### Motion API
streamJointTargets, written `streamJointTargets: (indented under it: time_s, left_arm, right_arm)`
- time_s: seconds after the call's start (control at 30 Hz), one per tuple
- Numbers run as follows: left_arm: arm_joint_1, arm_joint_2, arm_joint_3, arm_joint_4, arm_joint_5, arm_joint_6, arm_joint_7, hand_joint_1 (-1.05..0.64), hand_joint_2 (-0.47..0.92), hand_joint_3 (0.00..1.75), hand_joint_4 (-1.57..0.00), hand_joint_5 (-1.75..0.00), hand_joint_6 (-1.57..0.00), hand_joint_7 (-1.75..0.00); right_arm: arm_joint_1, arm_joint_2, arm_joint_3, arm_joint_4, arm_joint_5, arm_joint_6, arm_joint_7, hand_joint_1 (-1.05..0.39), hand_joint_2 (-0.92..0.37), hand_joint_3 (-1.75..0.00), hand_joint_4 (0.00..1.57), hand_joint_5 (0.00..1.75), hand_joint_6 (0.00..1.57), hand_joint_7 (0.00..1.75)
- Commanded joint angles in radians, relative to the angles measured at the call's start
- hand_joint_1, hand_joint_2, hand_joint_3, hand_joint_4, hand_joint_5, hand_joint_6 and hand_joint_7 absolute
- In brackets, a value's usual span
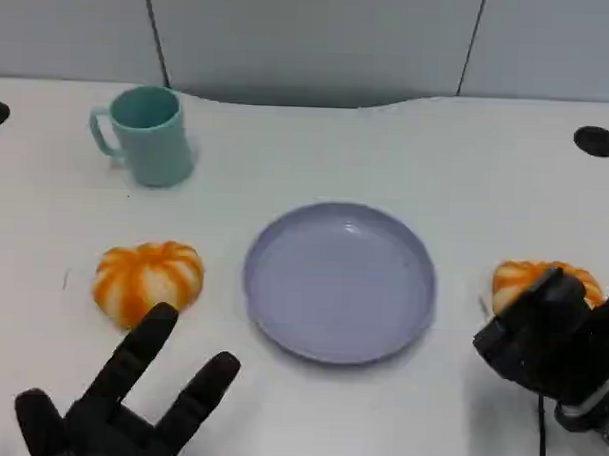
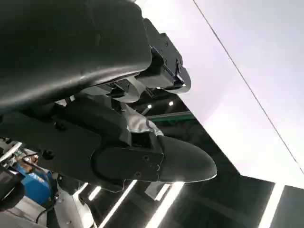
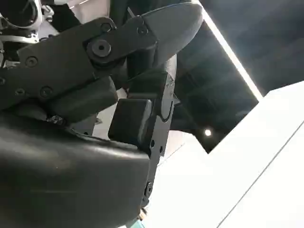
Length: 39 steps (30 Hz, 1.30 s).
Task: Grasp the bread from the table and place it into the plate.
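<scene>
Bread lies left of the plate; left hand spread, holding nothing. Right hand covers second bread; grip indiscernible.

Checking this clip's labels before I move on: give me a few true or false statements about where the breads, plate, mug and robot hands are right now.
1. The plate holds no bread. True.
2. Both breads lie on the same side of the plate. False: one bread lies on its left, the other bread on its right.
3. The left robot hand has its fingers spread and holds nothing. True.
4. The teal mug stands on the plate. False: it stands on the table, behind the left bread.
5. The right robot hand is over the plate. False: it is beside the right bread, partly covering it.
</scene>
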Motion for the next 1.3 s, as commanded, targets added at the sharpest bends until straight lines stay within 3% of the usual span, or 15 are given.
streamJointTargets:
  time_s: [0.03, 0.47, 0.57, 0.63, 0.73, 0.83, 0.93, 1.0, 1.07, 1.17, 1.23, 1.3]
  left_arm:
    - [-0.007, 0.017, 0.008, 0.009, -0.009, 0.009, -0.018, -1.05, 0.92, 0.32, -0.47, -0.16, -0.49, 0.0]
    - [-0.004, 0.013, 0.009, -0.003, -0.001, 0.002, -0.003, -1.05, 0.92, 0.31, -0.49, -0.17, -0.5, 0.0]
    - [0.061, -0.05, 0.005, -0.19, 0.139, -0.308, 0.147, -1.03, 0.92, 0.34, -0.5, -0.18, -0.52, -0.01]
    - [0.108, -0.062, -0.009, -0.471, 0.31, -0.496, 0.324, -0.97, 0.92, 0.24, -0.51, -0.19, -0.52, -0.01]
    - [0.077, 0.017, 0.017, -0.72, 0.552, -0.642, 0.503, -0.93, 0.91, 0.1, -0.46, -0.19, -0.52, 0.0]
    - [0.0, 0.124, 0.03, -0.784, 0.773, -0.726, 0.621, -0.78, 0.88, 0.03, -0.38, -0.17, -0.48, 0.0]
    - [-0.196, 0.311, -0.016, -0.643, 1.124, -0.82, 0.821, -0.86, 0.88, 0.01, -0.4, -0.14, -0.46, 0.0]
    - [-0.309, 0.416, -0.102, -0.507, 1.306, -0.779, 0.903, -0.88, 0.88, 0.0, -0.36, -0.08, -0.41, 0.0]
    - [-0.437, 0.481, -0.28, -0.178, 1.513, -0.721, 1.045, -0.84, 0.8, 0.0, -0.31, -0.04, -0.37, 0.0]
    - [-0.552, 0.487, -0.46, 0.17, 1.681, -0.663, 1.209, -0.76, 0.73, 0.0, -0.32, -0.03, -0.37, 0.0]
    - [-0.594, 0.483, -0.518, 0.284, 1.722, -0.65, 1.27, -0.73, 0.71, 0.0, -0.33, -0.03, -0.38, -0.01]
    - [-0.639, 0.442, -0.602, 0.465, 1.778, -0.602, 1.355, -0.65, 0.71, 0.0, -0.45, -0.08, -0.49, -0.04]
  right_arm:
    - [-0.013, -0.009, -0.004, -0.003, 0.001, 0.001, 0.006, -0.54, -0.86, 0.0, 1.56, 0.0, 1.38, 0.0]
    - [-0.01, -0.005, -0.007, -0.01, 0.005, -0.009, -0.004, -0.55, -0.86, 0.0, 1.57, 0.0, 1.39, 0.0]
    - [-0.014, 0.001, -0.019, 0.0, 0.014, -0.006, -0.003, -0.54, -0.87, 0.0, 1.56, 0.0, 1.39, 0.0]
    - [-0.017, 0.004, -0.022, 0.009, 0.012, -0.013, -0.008, -0.55, -0.87, 0.0, 1.56, 0.0, 1.38, 0.0]
    - [-0.023, 0.001, -0.016, 0.025, 0.001, 0.008, -0.024, -0.54, -0.85, 0.0, 1.56, 0.0, 1.38, 0.0]
    - [-0.025, -0.003, -0.011, 0.034, -0.008, 0.009, -0.029, -0.53, -0.85, 0.0, 1.55, 0.0, 1.37, 0.0]
    - [-0.033, -0.006, -0.008, 0.031, -0.011, 0.027, -0.052, -0.53, -0.84, 0.0, 1.56, 0.01, 1.38, 0.0]
    - [-0.045, 0.001, -0.002, 0.027, -0.008, 0.052, -0.035, -0.53, -0.84, 0.0, 1.55, 0.0, 1.37, 0.0]
    - [-0.049, 0.004, 0.007, 0.02, -0.011, 0.075, -0.028, -0.52, -0.84, 0.0, 1.55, 0.0, 1.36, 0.0]
    - [-0.04, 0.008, 0.003, 0.009, -0.002, 0.066, -0.022, -0.52, -0.84, 0.0, 1.55, 0.0, 1.36, 0.0]
    - [-0.036, 0.01, 0.0, 0.006, 0.002, 0.06, -0.021, -0.53, -0.84, 0.0, 1.56, 0.01, 1.36, 0.0]
    - [-0.025, 0.012, -0.002, -0.009, 0.008, 0.065, -0.017, -0.55, -0.84, 0.0, 1.56, 0.01, 1.37, 0.01]
